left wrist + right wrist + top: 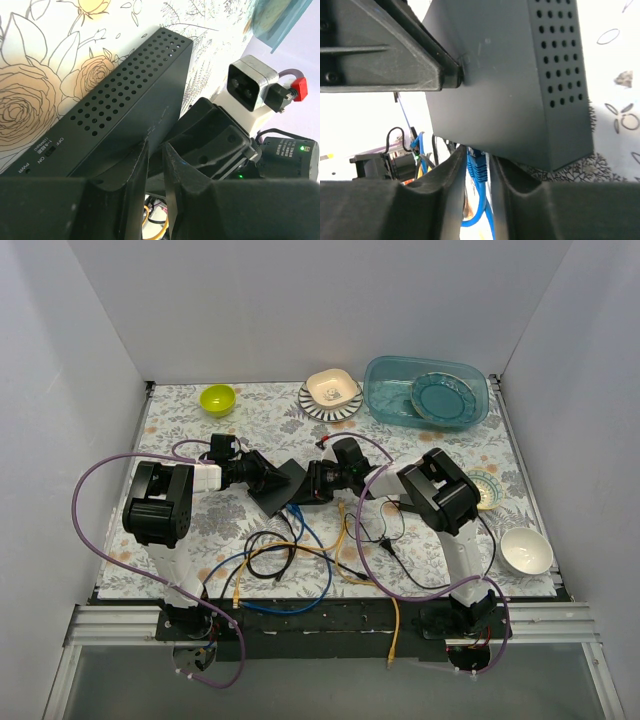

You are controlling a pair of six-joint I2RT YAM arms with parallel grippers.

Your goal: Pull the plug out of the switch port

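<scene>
The switch [287, 480] is a flat black box lying tilted between my two grippers. In the left wrist view its perforated face [125, 95] runs up and to the right. My left gripper [272, 478] is closed to a narrow gap on the switch's broad face. My right gripper [308, 485] is still partly open around the blue plug [476, 167] right under the switch's edge [510, 100]. The plug's top meets that edge; the port itself is hidden. The blue cable [300, 525] hangs down toward the front.
Loose yellow, black and blue cables [290, 562] lie in front of the switch. A green bowl [217, 398], a white bowl on a striped plate [331, 390] and a teal tub [425, 390] stand at the back. A small dish [487, 488] and white bowl [526, 550] sit right.
</scene>
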